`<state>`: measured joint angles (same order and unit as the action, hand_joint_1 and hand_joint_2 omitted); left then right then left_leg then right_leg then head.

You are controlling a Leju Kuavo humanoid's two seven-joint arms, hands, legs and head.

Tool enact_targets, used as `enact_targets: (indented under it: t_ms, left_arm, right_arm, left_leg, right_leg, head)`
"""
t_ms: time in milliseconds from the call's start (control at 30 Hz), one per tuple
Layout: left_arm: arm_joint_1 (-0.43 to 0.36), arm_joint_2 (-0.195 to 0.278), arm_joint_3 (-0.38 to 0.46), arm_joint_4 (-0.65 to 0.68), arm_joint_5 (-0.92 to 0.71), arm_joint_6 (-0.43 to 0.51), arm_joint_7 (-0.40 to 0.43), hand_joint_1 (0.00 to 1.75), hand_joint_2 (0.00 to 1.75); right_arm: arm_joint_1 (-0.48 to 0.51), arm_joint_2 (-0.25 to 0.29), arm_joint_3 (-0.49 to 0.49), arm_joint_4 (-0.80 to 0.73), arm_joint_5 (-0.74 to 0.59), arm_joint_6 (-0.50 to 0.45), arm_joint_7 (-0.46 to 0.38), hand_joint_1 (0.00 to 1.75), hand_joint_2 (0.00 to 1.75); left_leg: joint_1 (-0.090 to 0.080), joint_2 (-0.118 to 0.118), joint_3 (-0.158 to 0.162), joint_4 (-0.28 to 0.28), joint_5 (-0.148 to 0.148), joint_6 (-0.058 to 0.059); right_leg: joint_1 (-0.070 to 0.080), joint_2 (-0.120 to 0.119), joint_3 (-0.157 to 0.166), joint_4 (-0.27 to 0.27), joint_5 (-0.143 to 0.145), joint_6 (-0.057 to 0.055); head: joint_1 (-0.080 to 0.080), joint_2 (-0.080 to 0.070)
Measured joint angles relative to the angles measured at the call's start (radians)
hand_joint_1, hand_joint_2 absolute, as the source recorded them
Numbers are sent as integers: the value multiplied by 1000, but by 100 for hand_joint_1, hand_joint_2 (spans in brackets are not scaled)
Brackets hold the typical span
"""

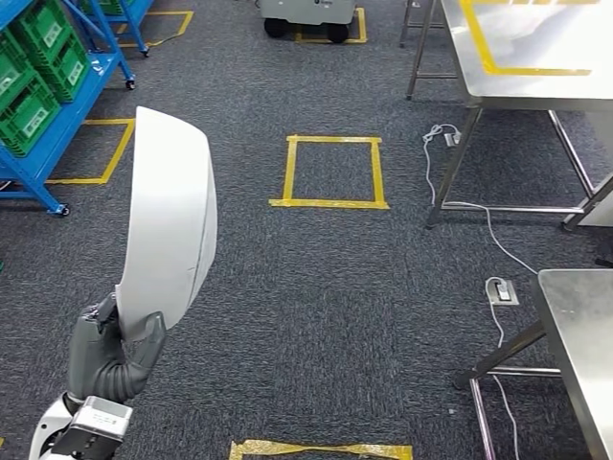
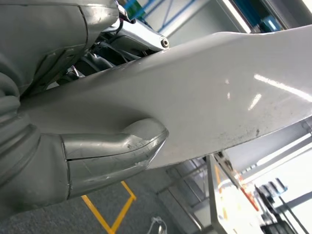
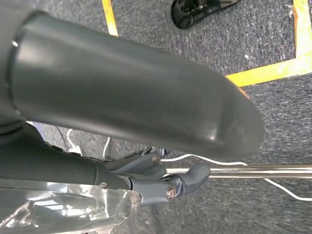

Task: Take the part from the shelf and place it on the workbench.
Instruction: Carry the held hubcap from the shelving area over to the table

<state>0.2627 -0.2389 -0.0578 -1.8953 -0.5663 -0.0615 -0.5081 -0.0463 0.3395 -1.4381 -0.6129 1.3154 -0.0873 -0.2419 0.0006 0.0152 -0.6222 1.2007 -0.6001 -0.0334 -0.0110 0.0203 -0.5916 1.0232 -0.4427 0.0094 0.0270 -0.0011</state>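
Observation:
The part [image 1: 170,220] is a large white curved shell. My left hand [image 1: 108,355] grips its lower edge and holds it upright over the carpet at the lower left of the head view. In the left wrist view the thumb [image 2: 110,156] presses against the shell's smooth surface [image 2: 221,92]. The steel workbench [image 1: 542,38], marked with a yellow tape outline, stands at the far right, well away from the part. My right hand [image 3: 147,112] hangs over the carpet, its dark fingers [image 3: 184,180] stretched out with nothing in them.
A blue shelf [image 1: 43,125] with green crates [image 1: 29,77] stands at the far left. A yellow tape square [image 1: 330,172] marks the carpet ahead. White cables [image 1: 491,230] and a socket [image 1: 502,290] lie near the bench legs. A second steel table [image 1: 585,335] is at the near right.

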Motion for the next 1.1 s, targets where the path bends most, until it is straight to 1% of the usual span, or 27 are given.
enact_targets:
  t_ms: [33, 67, 100, 133, 167, 200, 233, 267, 333, 367, 433, 467, 500, 533, 567, 600, 633, 700, 733, 767, 833, 867, 933, 1000, 1033, 1067, 1100]
  left_arm:
    - [0, 2, -1, 0, 2, 1, 0, 175, 175]
    - [0, 3, -1, 1, 3, 1, -1, 175, 175]
    - [0, 4, -2, 1, 4, 1, -1, 175, 175]
    - [0, 5, -3, 2, 4, 1, -1, 175, 175]
    - [-1, 6, -4, 2, 5, 1, -2, 175, 175]
    - [-1, 6, -6, 2, 5, 1, -2, 175, 175]
    - [-1, 7, -7, 2, 5, 1, -3, 175, 175]
    - [-1, 8, -8, 2, 6, 2, -3, 175, 175]
    - [-2, 9, -10, 2, 6, 2, -4, 175, 175]
    - [-3, 9, -13, 2, 6, 3, -4, 175, 175]
    - [-5, 9, -19, 2, 6, 3, -4, 175, 175]
    - [-6, 9, -21, 2, 6, 3, -4, 175, 175]
    - [-5, 9, -22, 3, 6, 4, -4, 175, 175]
    - [-5, 10, -23, 3, 7, 4, -4, 175, 175]
    - [-5, 10, -23, 4, 7, 4, -4, 175, 175]
    - [-5, 11, -24, 4, 7, 4, -4, 175, 175]
    - [-5, 11, -24, 4, 7, 4, -4, 175, 175]
    - [-5, 11, -24, 5, 11, 4, -6, 175, 175]
    - [-5, 11, -24, 5, 13, 4, -8, 175, 175]
    - [-5, 12, -24, 5, 16, 3, -10, 175, 175]
    - [-5, 14, -24, 5, 22, 2, -15, 175, 175]
    - [-5, 15, -24, 5, 26, 1, -17, 175, 175]
    - [-5, 16, -24, 5, 31, -3, -21, 175, 175]
    - [-3, 19, -23, 7, 33, -5, -23, 175, 175]
    - [-2, 21, -23, 8, 34, -5, -23, 175, 175]
    - [-2, 23, -22, 10, 34, -6, -23, 175, 175]
    - [-1, 25, -22, 11, 34, -6, -23, 175, 175]
  right_arm:
    - [0, 0, -1, 0, 0, 0, 0, 0, 0]
    - [0, 0, -2, -1, 0, 0, 0, 0, 0]
    - [1, 0, -3, -1, 0, 0, 0, 0, 0]
    - [1, 0, -5, -1, 0, 0, 0, 0, 0]
    - [1, 0, -6, -1, 0, 0, 0, 0, 0]
    - [0, 0, -7, -2, 0, 0, 0, 0, 0]
    - [-1, 0, -7, -2, 0, 0, 0, 0, 0]
    - [-1, -1, -7, -3, 1, 0, 0, 0, 0]
    - [3, -1, -9, -4, 1, 0, 0, 0, 0]
    - [5, -1, -10, -4, 1, 0, 0, 0, 0]
    - [5, -1, -13, -4, 0, 0, 0, 0, 0]
    - [4, -1, -13, -4, 0, 0, 0, 0, 0]
    - [2, -1, -13, -4, 0, 0, 0, 0, 0]
    - [1, -1, -14, -4, 0, 0, 0, 0, 0]
    - [1, 0, -14, -4, 0, 0, 0, 0, 0]
    - [2, 0, -14, -4, 0, 0, 0, 0, 0]
    - [2, 0, -14, -4, 0, 0, 0, 0, 0]
    - [1, 0, -15, -4, 0, 0, 0, 0, 0]
    - [0, 0, -15, -4, 0, 0, 0, 0, 0]
    - [-2, 0, -15, -4, 1, 1, 0, 0, 0]
    - [-1, 0, -16, -4, 1, 1, 0, 0, 0]
    - [0, 0, -16, -4, 1, 2, 0, 0, 0]
    - [0, 0, -17, -4, 1, 2, 0, 0, 0]
    - [-2, 1, -17, -5, 1, 3, -1, 0, 0]
    - [-3, 1, -17, -6, 1, 4, -1, 0, 0]
    - [-2, 1, -16, -6, 1, 5, -2, 0, 0]
    - [-1, 1, -16, -6, 1, 7, -2, 0, 0]
  left_leg:
    - [0, -5, -27, 55, -16, -1]
    - [1, -8, -41, 78, -13, -1]
    - [2, -11, -39, 67, 8, -1]
    - [5, -17, -14, 12, 46, -1]
    - [10, -37, 18, -60, 83, -3]
    - [15, -61, 48, -127, 108, -4]
    - [19, -82, 70, -177, 122, -4]
    - [21, -96, 78, -198, 123, -2]
    - [17, -83, 78, -204, 124, 13]
    - [16, -73, 78, -206, 127, 20]
    - [15, -47, 80, -210, 131, 34]
    - [11, -34, 80, -210, 130, 38]
    - [7, -20, 80, -210, 130, 42]
    - [4, -5, 80, -210, 129, 44]
    - [1, 9, 81, -210, 128, 45]
    - [-1, 21, 81, -210, 127, 46]
    - [-2, 33, 83, -209, 126, 46]
    - [-6, 52, 88, -208, 121, 42]
    - [-8, 60, 89, -207, 119, 38]
    - [-10, 67, 91, -206, 118, 34]
    - [-11, 83, 93, -207, 117, 26]
    - [-9, 80, 93, -205, 113, 21]
    - [-6, 45, 77, -163, 80, 10]
    - [-3, 5, 18, -39, 15, 3]
    - [-2, -3, -15, 27, -10, 2]
    - [-1, -7, -40, 74, -22, 1]
    - [0, -10, -46, 80, -11, 1]
  right_leg:
    - [0, 12, -1, 0, 1, -1]
    - [-1, 25, -2, 0, 1, 0]
    - [-1, 38, -2, 0, 2, 1]
    - [-3, 51, -2, 0, 3, 3]
    - [-4, 64, -2, 1, 5, 7]
    - [-4, 76, -5, 4, 6, 12]
    - [-3, 87, -10, 4, 8, 18]
    - [-4, 97, -15, 4, 10, 25]
    - [-8, 116, -26, -2, 18, 40]
    - [-9, 111, -30, 0, 17, 45]
    - [-6, 62, -60, 55, -17, 51]
    - [-3, 29, -86, 112, -48, 51]
    - [-1, 7, -118, 181, -81, 52]
    - [-1, -4, -144, 238, -103, 52]
    - [-1, -10, -156, 269, -110, 51]
    - [-1, -13, -147, 261, -98, 49]
    - [0, -19, -119, 214, -72, 46]
    - [7, -57, -38, 80, -25, 39]
    - [11, -72, -11, 34, -13, 34]
    - [14, -82, 2, 10, -10, 29]
    - [17, -65, -1, 7, -8, 20]
    - [16, -55, -1, 4, -5, 14]
    - [11, -35, 0, -2, 1, 4]
    - [8, -14, -4, -3, 5, -3]
    - [7, -3, -6, -3, 6, -5]
    - [7, 10, -8, -3, 7, -5]
    - [6, 22, -9, -3, 8, -4]
  head:
    - [0, 0]
    - [0, 0]
    - [0, 0]
    - [0, 0]
    - [0, 0]
    - [-1, 0]
    - [0, 0]
    - [-1, 0]
    - [0, 0]
    - [1, 0]
    - [8, 0]
    - [13, 0]
    - [16, 0]
    - [17, 0]
    - [17, 0]
    - [17, 0]
    - [17, 0]
    - [17, 0]
    - [16, 0]
    - [16, 0]
    - [15, 0]
    - [15, 0]
    - [13, 0]
    - [10, 0]
    - [10, 0]
    - [10, 0]
    - [10, 0]
